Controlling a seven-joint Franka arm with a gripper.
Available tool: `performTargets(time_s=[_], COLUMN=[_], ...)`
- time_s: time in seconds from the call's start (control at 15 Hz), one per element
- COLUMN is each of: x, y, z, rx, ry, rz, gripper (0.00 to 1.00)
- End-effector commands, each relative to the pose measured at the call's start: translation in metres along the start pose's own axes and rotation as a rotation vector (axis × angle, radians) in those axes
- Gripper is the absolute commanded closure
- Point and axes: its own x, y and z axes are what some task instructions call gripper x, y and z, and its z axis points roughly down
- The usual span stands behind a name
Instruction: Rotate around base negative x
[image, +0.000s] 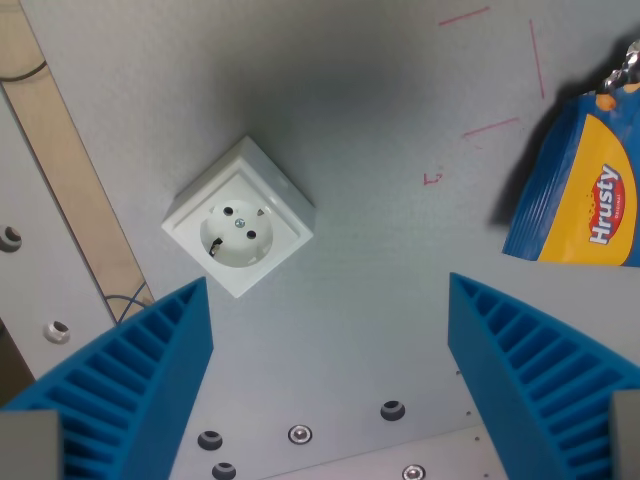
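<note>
My gripper (328, 300) is open and empty, its two blue ribbed fingers (140, 370) reaching up from the bottom corners of the wrist view. A white wall socket (238, 217) lies on the grey table (380, 260), turned like a diamond, above and between the fingers, nearer the view's left one. A blue and yellow snack bag (585, 185) marked "Hrusty" lies at the view's right edge, above the right finger (535, 370). Nothing is between the fingers.
A wooden strip (70, 170) with a thin cable runs down the view's left side. Several bolts and holes (299, 434) sit along the table's edge at the bottom. Thin red marks (490, 127) are drawn on the table at upper right.
</note>
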Motion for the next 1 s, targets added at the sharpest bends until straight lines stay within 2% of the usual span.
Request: performTargets(time_s=[0.07, 1.0], x=[0.0, 0.0], y=[0.0, 0.0], z=[-0.0012, -0.0012], rx=[-0.012, -0.193], ry=[0.006, 0.051], rz=[0.001, 0.003], gripper=[0.0, 0.0])
